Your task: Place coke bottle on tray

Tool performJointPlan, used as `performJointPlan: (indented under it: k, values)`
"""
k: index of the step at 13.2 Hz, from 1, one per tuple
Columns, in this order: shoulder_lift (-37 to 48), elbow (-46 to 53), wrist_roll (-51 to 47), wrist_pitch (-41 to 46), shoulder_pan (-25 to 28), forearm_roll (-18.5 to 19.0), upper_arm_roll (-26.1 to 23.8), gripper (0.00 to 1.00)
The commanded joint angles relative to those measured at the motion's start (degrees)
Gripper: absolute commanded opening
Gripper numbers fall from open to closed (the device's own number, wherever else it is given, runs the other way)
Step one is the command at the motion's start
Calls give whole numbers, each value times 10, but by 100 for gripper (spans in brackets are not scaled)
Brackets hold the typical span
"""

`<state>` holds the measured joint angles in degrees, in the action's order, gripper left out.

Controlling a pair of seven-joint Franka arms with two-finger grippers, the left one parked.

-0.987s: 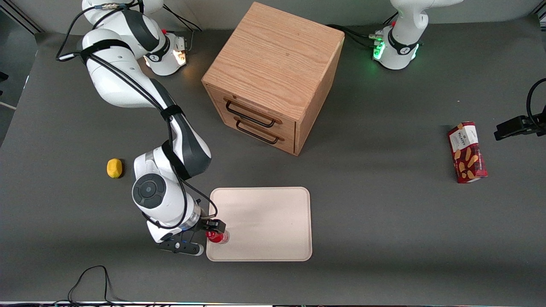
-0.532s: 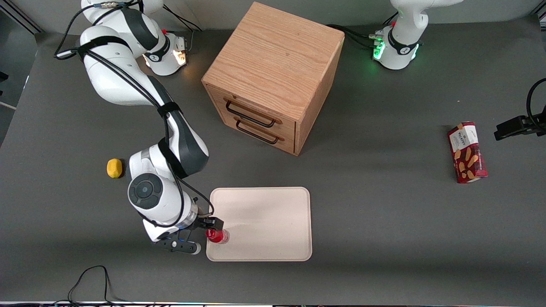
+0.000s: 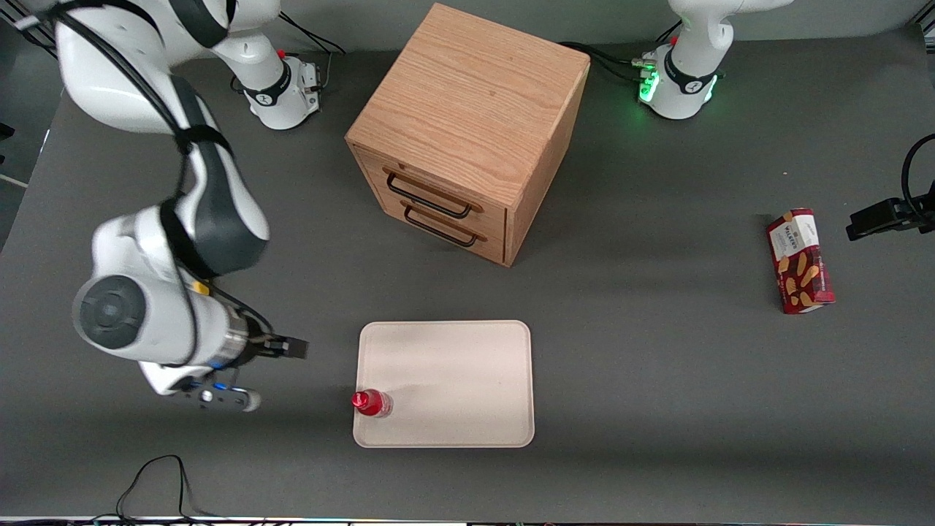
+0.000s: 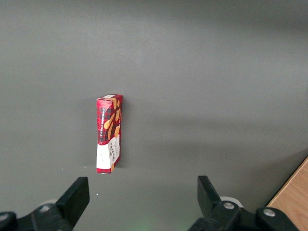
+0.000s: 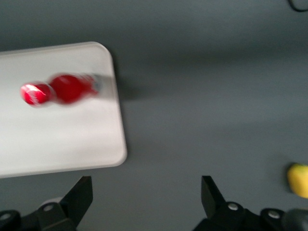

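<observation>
The coke bottle (image 3: 371, 402), small and red with a red cap, stands upright on the cream-white tray (image 3: 453, 380), in the tray's corner nearest the front camera at the working arm's end. My right gripper (image 3: 292, 350) is open and empty, raised above the bare table beside the tray, well apart from the bottle. The right wrist view shows the bottle (image 5: 62, 89) on the tray (image 5: 57, 139) and the open gripper (image 5: 147, 190) over grey table.
A wooden drawer cabinet (image 3: 467, 131) stands farther from the front camera than the tray. A red biscuit box (image 3: 800, 261) lies toward the parked arm's end and shows in the left wrist view (image 4: 109, 133). A yellow lemon (image 5: 298, 179) lies near the working arm.
My gripper let go of the bottle and drew away from the tray, rising toward the working arm's end. The bottle stays upright on the tray.
</observation>
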<state>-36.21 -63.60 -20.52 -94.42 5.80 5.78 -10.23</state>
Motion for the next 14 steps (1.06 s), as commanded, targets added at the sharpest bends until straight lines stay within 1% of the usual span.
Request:
performJointPlan:
  k: [1, 2, 3, 4, 6, 7, 9, 11, 14]
  values:
    - [172, -217, 83, -21, -46, -24, 1, 100]
    - [214, -259, 112, -21, -56, -37, 12, 100]
    - [256, -300, 145, -21, -52, -48, 41, 100]
    - [294, -332, 168, -20, -35, -57, 70, 100]
    - [341, -359, 187, -9, 11, -57, 131, 100]
    - [345, -353, 186, 5, 29, -50, 149, 100]
    - [338, -317, 187, 25, 46, -50, 176, 100]
    - [331, -295, 186, 28, 68, -56, 200, 100]
    - [330, -289, 186, 37, 78, -59, 213, 100]
